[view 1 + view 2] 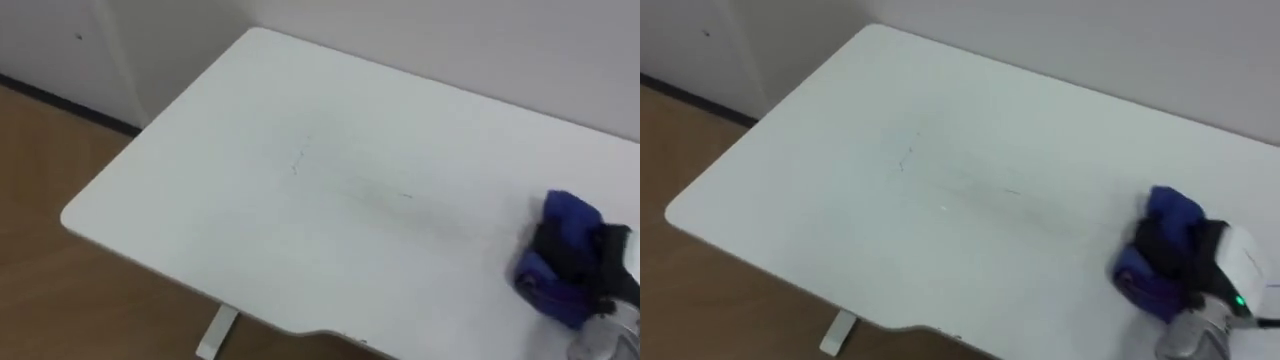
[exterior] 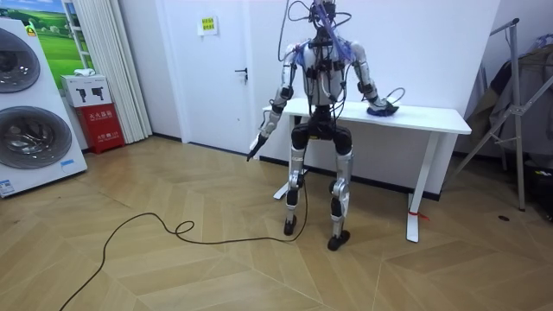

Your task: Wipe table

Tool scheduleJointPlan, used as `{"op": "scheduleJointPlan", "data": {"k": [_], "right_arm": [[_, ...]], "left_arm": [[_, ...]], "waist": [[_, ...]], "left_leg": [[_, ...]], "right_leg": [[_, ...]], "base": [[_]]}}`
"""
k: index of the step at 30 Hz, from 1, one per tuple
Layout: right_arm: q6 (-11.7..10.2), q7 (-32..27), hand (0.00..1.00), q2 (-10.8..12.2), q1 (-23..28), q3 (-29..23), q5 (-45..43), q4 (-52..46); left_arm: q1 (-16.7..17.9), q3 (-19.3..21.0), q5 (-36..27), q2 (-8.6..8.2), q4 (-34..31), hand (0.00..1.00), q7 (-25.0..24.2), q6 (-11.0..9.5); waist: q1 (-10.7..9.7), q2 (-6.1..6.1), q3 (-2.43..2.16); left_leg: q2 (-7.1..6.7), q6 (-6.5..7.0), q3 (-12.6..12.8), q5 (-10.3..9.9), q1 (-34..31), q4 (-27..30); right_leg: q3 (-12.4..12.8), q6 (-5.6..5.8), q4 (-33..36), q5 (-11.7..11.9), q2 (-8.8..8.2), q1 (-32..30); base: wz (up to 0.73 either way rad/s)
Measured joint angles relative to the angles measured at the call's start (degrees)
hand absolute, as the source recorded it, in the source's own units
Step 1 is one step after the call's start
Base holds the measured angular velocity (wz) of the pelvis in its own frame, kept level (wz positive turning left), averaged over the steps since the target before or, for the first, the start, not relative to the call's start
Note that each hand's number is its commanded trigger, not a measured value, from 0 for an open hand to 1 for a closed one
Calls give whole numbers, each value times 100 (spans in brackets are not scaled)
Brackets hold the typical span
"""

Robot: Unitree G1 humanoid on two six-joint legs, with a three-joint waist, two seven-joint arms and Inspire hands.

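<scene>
The right hand (image 1: 1202, 262) holds a bunched blue cloth (image 1: 1170, 212) near the middle of the white surface (image 1: 300, 110). Its dark fingers (image 1: 1160, 248) are closed on the fabric and grip it from its right side. That hold looks chosen for wiping: the cloth is pinched in the fingers, so it should slide with the arm rather than get left behind. The cloth touches the surface and lies well apart from the near and left edges.

The left hand (image 2: 257, 149) hangs low at the robot's side, clear of the surface and apparently idle. It is too small in the room view for me to tell whether it is open or closed. The robot stands upright at the long near edge, facing the wall, which puts the whole top within the right arm's sweep.

Faint dark marks (image 1: 297, 163) lie on the left half of the surface, well to the left of the cloth. They are probably what the wiping is meant for, and the cloth has not reached them.

Counted: one cloth, one surface, and two hands, of which one is working. The marks come to roughly two, a thin longer streak and a short tick to its right.
</scene>
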Motion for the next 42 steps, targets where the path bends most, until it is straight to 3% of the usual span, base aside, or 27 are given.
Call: {"op": "scheduleJointPlan", "data": {"k": [4, 7, 9, 10, 12, 13, 15, 16, 17, 18, 19, 20, 21, 24, 25, 26, 27, 29, 32, 34, 35, 36, 38, 39, 40, 41, 42], "right_arm": [[85, -7, 100, -85, 233, -42, 110, 2], [537, -7, 100, -54, -56, 259, 109, -31], [1047, 47, 100, 149, -523, 789, -117, -170], [1142, 79, 100, 235, -677, 989, -211, -211], [1415, 436, 100, 720, -1589, 1992, -617, -456], [1402, 539, 100, 867, -1869, 2255, -727, -456], [1140, 957, 100, 1037, -2825, 2823, -1288, -376], [1071, 1045, 100, 1032, -3184, 2831, -1331, -346], [1066, 1044, 100, 1019, -3308, 2831, -1331, -355], [1032, 1021, 100, 952, -3437, 2824, -1315, -325], [1001, 1006, 100, 895, -3455, 2810, -1289, -315], [931, 1005, 100, 728, -3329, 2785, -1284, -314], [886, 1031, 100, 547, -3043, 2767, -1301, -347], [756, 1111, 100, 188, -1976, 2463, -1229, -609], [754, 1109, 100, 108, -1773, 2368, -1223, -762], [745, 1107, 100, 7, -1460, 2188, -1199, -944], [731, 1103, 100, -78, -1278, 2098, -1190, -946], [759, 1124, 100, -102, -1126, 1929, -1193, -916], [738, 1238, 100, -96, -1088, 1746, -1182, -905], [686, 1381, 100, -95, -1104, 1731, -1048, -972], [688, 1426, 100, -96, -1128, 1696, -990, -1045], [692, 1401, 100, -78, -1125, 1676, -852, -1111], [662, 1284, 100, -56, -1093, 1685, -751, -1131], [598, 1158, 100, -41, -1003, 1612, -714, -1139], [554, 1093, 100, -32, -969, 1583, -703, -1121], [460, 930, 100, 17, -856, 1559, -638, -1132], [371, 758, 100, 90, -766, 1549, -592, -1137]], "left_arm": [[-195, -158, -3, 11, -3, 0, -7, 26], [-387, -564, 0, 8, 66, 0, 8, 52], [-682, -731, 9, 9, 259, 0, 14, 45], [-755, -729, 10, 22, 338, 0, 17, 37], [-1082, -727, 3, 155, 721, 0, 3, 31], [-1173, -722, 3, 197, 806, 0, -2, 24], [-1535, -773, -2, 270, 893, 0, -17, -79], [-1532, -795, -5, 322, 868, 0, -19, -173], [-1502, -809, -5, 365, 851, 0, -25, -170], [-1444, -821, -13, 431, 804, 0, -44, -116], [-1410, -818, -10, 518, 798, 0, -54, -76], [-1372, -797, -4, 639, 797, 0, -80, -1], [-1276, -770, -6, 668, 790, 0, -80, 17], [-926, -775, -61, 570, 804, 0, -271, 46], [-864, -757, -57, 557, 804, 0, -278, 46], [-787, -724, -51, 542, 797, 0, -276, 41], [-729, -727, -52, 522, 794, 0, -279, 33], [-625, -726, -52, 481, 777, 0, -281, -3], [-592, -721, -43, 321, 681, 0, -291, -43], [-465, -759, -46, 164, 533, 0, -302, -6], [-425, -803, -60, 101, 461, 0, -303, 73], [-426, -832, -94, 90, 394, 0, -290, 157], [-321, -834, -119, 51, 370, 0, -243, 303], [-319, -824, -123, 5, 358, 0, -225, 356], [-319, -824, -124, -5, 350, 0, -217, 367], [-335, -811, -129, -6, 303, 0, -117, 383], [-325, -784, -128, -4, 198, 0, 25, 385]], "waist": [[-21, 39, 11], [239, 146, 27], [695, 233, 30], [842, 236, 30], [1364, 221, 37], [1465, 203, 54], [1705, 205, 138], [1834, 170, 137], [1859, 146, 130], [1857, 82, 113], [1845, 46, 108], [1822, 31, 126], [1817, 57, 114], [1486, 87, 130], [1390, 95, 132], [1239, 84, 110], [1075, 101, 114], [884, 115, 107], [767, 86, 123], [787, 142, 130], [812, 199, 147], [821, 228, 177], [791, 273, 169], [742, 326, 125], [704, 345, 108], [565, 328, 89], [457, 305, 75]], "left_leg": [[62, -14, 81, -137, -20, 252], [222, 25, 347, -448, -102, 797], [503, 34, 711, -636, -271, 1225], [578, 24, 816, -659, -321, 1301], [924, -59, 1149, -687, -555, 1494], [977, -93, 1160, -661, -624, 1499], [1119, -171, 905, -504, -945, 1561], [1133, -265, 731, -401, -1091, 1519], [1135, -328, 618, -345, -1154, 1478], [1216, -517, 386, -229, -1262, 1447], [1270, -606, 261, -180, -1313, 1439], [1382, -803, 50, -110, -1349, 1397], [1605, -905, -106, 5, -1215, 1217], [2000, -513, 157, 389, -966, 724], [2054, -470, 258, 530, -918, 637], [2134, -307, 431, 828, -895, 535], [2197, -287, 698, 1124, -822, 492], [2167, -336, 892, 1180, -702, 498], [1878, -407, 983, 989, -571, 629], [1359, -300, 839, 222, -640, 1049], [903, -217, 767, -230, -677, 1187], [551, -101, 681, -418, -666, 1100], [402, -62, 672, -388, -504, 958], [336, -23, 714, -366, -433, 827], [301, -3, 715, -353, -414, 768], [223, 40, 712, -309, -372, 628], [172, 55, 706, -287, -321, 539]], "right_leg": [[-78, -13, 177, -31, -31, 5], [-69, -105, 622, -170, -145, -151], [94, -149, 979, -259, -222, -521], [71, -144, 1055, -257, -250, -637], [-421, -172, 1308, -144, -432, -1003], [-557, -163, 1404, -144, -482, -1086], [-276, -97, 2277, -211, -898, -1430], [16, -84, 2245, -216, -1137, -1481], [129, -73, 2072, -173, -1181, -1461], [206, -100, 1551, 38, -1246, -1354], [199, -132, 1303, 198, -1222, -1294], [196, 159, 1122, 352, -1099, -1213], [94, 336, 1275, 94, -841, -1121], [21, 136, 1689, -457, -534, -1171], [20, 46, 1730, -568, -488, -1182], [29, -135, 1765, -679, -402, -1213], [46, -236, 1684, -732, -292, -1130], [92, -418, 1501, -747, -131, -1013], [247, -599, 1278, -688, -43, -937], [389, -764, 1068, -598, -76, -840], [404, -794, 989, -536, -103, -802], [486, -745, 980, -503, -138, -825], [685, -760, 852, -458, -78, -848], [781, -885, 701, -407, -67, -817], [797, -899, 657, -371, -68, -809], [929, -892, 566, -324, -71, -797], [1026, -717, 481, -213, -86, -756]], "base": [[-17], [-53], [-96], [-115], [-103], [-32], [59], [83], [75], [60], [76], [62], [47], [10], [8], [0], [-6], [-12], [-27], [-37], [-41], [-49], [-31], [-13], [0], [9], [9]]}}
